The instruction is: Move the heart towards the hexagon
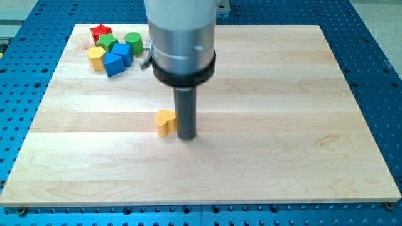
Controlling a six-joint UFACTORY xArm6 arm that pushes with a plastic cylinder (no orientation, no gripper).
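The yellow heart block (165, 122) lies on the wooden board (264, 94), a little toward the view's left of the board's middle. My tip (186, 136) stands just beside the heart, on its right side in the view, and it seems to touch the heart or to be almost touching; I cannot tell which. The rod is only a straight bar, so it has nothing that opens or closes.

Far from the heart, toward the view's top left, there is a tight group of blocks. The yellow hexagon block (95, 58) is at the left of this group. Next to it are two blue blocks (113, 64) (123, 53), a green block (108, 43), a green cylinder (133, 43) and a red block (100, 32).
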